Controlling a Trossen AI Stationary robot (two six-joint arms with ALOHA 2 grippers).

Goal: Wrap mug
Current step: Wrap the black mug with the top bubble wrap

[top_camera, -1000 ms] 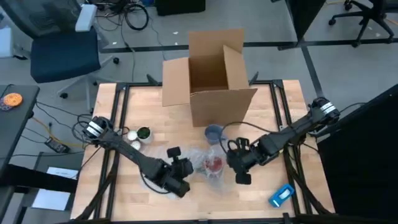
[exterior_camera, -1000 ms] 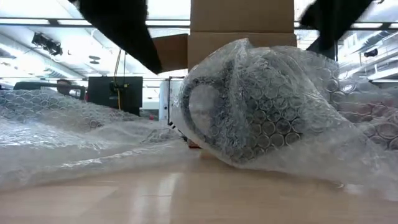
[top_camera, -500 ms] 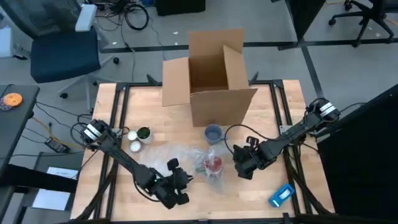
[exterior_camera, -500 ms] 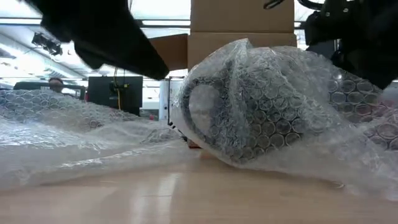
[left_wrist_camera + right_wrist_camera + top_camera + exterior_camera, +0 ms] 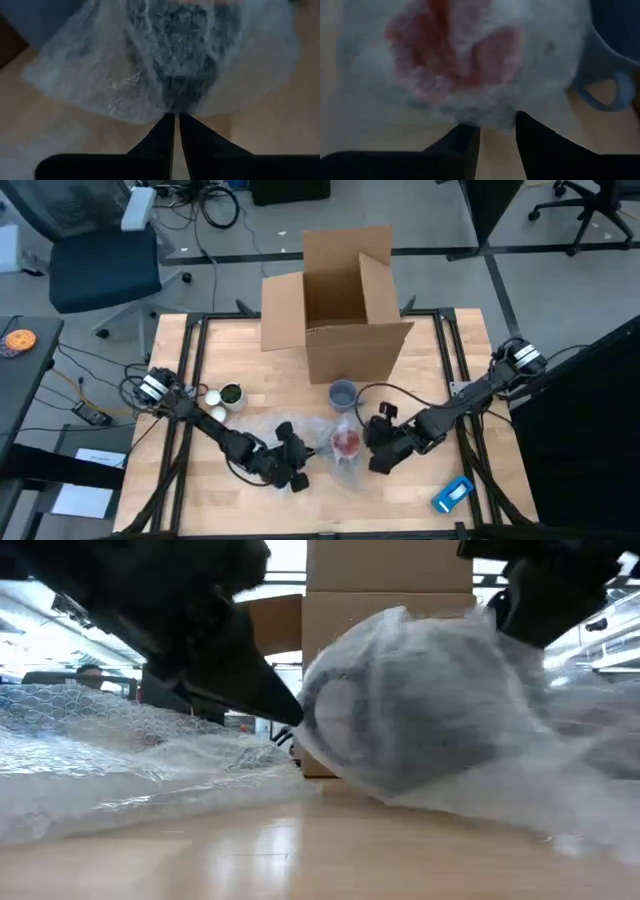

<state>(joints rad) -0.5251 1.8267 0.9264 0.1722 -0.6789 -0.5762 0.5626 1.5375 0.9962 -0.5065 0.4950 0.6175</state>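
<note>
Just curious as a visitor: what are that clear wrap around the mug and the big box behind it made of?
The wrap looks like clear plastic bubble sheet: glossy, see-through, dotted with small air pockets. The box looks like plain brown cardboard, matte, with folded flaps standing open.

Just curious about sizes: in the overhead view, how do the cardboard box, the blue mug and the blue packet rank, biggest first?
1. Cardboard box, by far.
2. and 3. Blue mug and blue packet look about alike; I wouldn't rank them.

One wrapped mug in one bubble-wrap sheet, one blue cup, one open box, three small pots, one blue packet; two arms, so two hands: left, right.
</note>
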